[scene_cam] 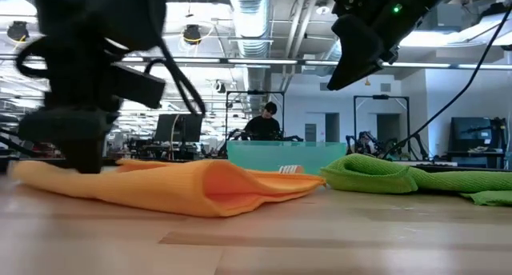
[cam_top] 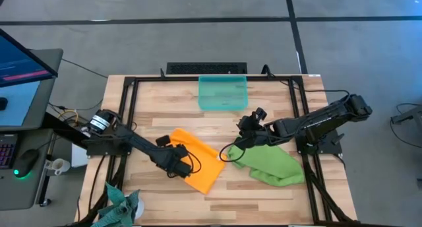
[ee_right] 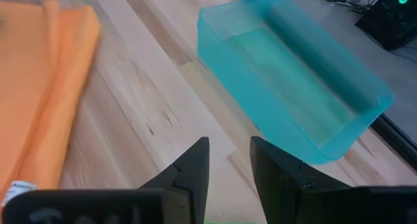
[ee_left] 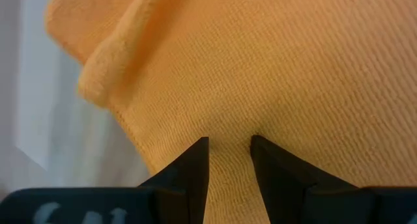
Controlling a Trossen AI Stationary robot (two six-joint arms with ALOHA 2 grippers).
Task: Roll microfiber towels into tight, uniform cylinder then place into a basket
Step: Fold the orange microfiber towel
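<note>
The orange towel (cam_top: 201,162) lies crumpled on the table's middle, with a fold along one edge (ee_left: 107,74). My left gripper (cam_top: 179,162) is down on its left part, part open over the cloth. The lime green towel (cam_top: 271,163) lies bunched to the right of it. My right gripper (cam_top: 245,127) hangs above the table between the green towel and the teal basket (cam_top: 223,93), part open and empty. The basket stands at the table's far middle and also shows in the right wrist view (ee_right: 293,87). My left gripper's two fingers stand apart over the orange towel's upper surface (ee_left: 229,129), on the towel's left part. The fingers come slanting down from the table's left. The towel lies slack on the table; one layer or several, I cannot tell.
A dark teal-grey cloth (cam_top: 122,204) lies at the table's near left corner. A black frame (cam_top: 132,101) runs around the table's edges. Bare wood shows between the towels and the basket (ee_right: 150,113). A person (scene_cam: 264,123) sits far behind the table.
</note>
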